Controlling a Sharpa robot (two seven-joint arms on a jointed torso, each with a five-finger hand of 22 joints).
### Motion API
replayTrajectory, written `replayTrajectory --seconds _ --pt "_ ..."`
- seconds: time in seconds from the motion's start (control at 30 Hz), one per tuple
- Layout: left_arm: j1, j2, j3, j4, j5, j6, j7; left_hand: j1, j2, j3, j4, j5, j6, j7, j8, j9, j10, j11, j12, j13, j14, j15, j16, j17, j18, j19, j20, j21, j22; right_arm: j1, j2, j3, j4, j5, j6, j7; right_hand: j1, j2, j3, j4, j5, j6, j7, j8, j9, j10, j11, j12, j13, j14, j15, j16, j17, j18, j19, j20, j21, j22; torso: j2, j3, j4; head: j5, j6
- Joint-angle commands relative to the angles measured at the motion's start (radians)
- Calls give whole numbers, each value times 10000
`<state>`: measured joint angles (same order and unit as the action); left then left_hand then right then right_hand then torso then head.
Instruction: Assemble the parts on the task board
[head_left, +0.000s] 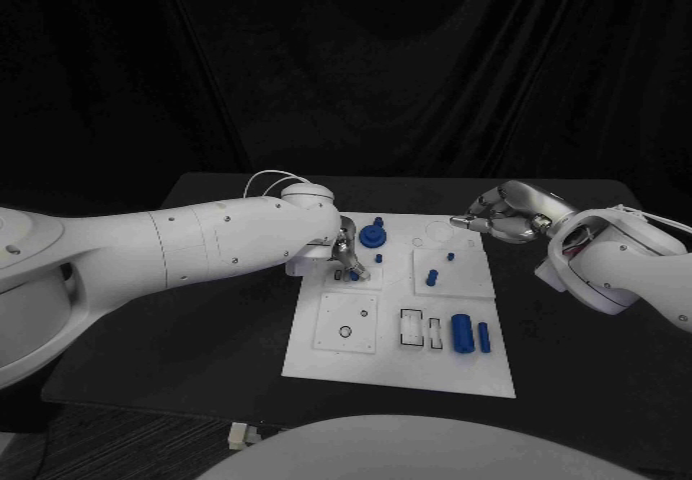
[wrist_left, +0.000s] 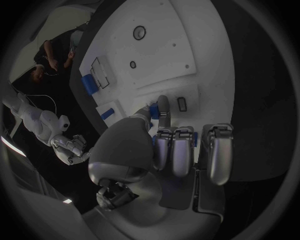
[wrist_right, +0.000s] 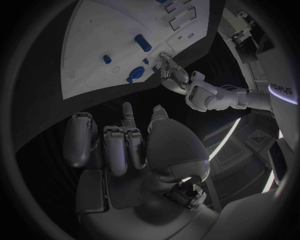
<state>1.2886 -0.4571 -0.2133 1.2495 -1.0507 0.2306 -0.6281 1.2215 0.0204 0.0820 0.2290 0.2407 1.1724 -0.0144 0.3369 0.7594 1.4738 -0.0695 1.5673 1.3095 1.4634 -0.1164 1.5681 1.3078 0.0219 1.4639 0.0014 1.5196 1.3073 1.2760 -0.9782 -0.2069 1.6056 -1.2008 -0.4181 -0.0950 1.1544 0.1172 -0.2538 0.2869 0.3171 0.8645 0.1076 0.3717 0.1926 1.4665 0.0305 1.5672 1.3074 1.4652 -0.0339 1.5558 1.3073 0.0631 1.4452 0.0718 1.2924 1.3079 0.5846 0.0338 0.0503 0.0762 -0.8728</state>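
Observation:
The white task board (head_left: 378, 352) lies mid-table. On it are a round blue part (head_left: 374, 237), small blue pegs (head_left: 450, 257) (head_left: 431, 277), and a blue cylinder (head_left: 462, 333) beside a blue bar (head_left: 483, 337). My left hand (head_left: 340, 250) hovers low over the board's far left part, beside the round part. Its thumb and a finger pinch a small blue part (wrist_left: 150, 110). My right hand (head_left: 498, 214) floats above the board's far right corner, fingers curled in with nothing in them (wrist_right: 125, 145).
The board has empty rectangular slots (head_left: 413, 328) and round holes (head_left: 345, 332). Black table (head_left: 216, 330) surrounds the board, with a small white object (head_left: 238, 434) near its front edge.

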Motion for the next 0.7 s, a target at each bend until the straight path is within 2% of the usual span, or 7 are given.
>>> replayTrajectory --seconds 0.03,0.33,0.7 --pt "-19 -48 8 101 27 -111 -63 -26 17 46 1 90 72 -32 59 34 970 -142 34 2613 1074 -76 27 2630 -56 689 -81 -20 2261 -25 -12 7 5 -22 79 -196 114 19 -56 11 70 52 -45 45 15 1043 -43 35 2634 919 -60 -79 2060 64 -93 -14 -73 1665 -1 4 2 27 2" --pt "-19 -209 8 269 27 -214 -162 -39 28 59 14 133 40 -29 66 64 970 -144 34 2613 1074 -82 27 2630 -58 694 -89 -14 2267 -27 5 7 4 -22 102 -225 171 40 -77 18 78 45 -48 54 32 1043 -47 35 2634 888 -66 -135 1933 90 -148 -20 -203 1621 0 0 0 72 2" --pt "-19 -133 8 168 27 -336 -65 -96 16 81 69 123 -185 18 -2 122 970 -118 34 2613 1074 -75 27 2630 -49 671 -97 -50 2248 -30 -22 7 29 -23 100 -239 185 44 -88 22 77 44 -50 57 38 1043 -48 35 2634 878 -68 -154 1892 102 -172 -22 -260 1602 0 5 2 37 2"
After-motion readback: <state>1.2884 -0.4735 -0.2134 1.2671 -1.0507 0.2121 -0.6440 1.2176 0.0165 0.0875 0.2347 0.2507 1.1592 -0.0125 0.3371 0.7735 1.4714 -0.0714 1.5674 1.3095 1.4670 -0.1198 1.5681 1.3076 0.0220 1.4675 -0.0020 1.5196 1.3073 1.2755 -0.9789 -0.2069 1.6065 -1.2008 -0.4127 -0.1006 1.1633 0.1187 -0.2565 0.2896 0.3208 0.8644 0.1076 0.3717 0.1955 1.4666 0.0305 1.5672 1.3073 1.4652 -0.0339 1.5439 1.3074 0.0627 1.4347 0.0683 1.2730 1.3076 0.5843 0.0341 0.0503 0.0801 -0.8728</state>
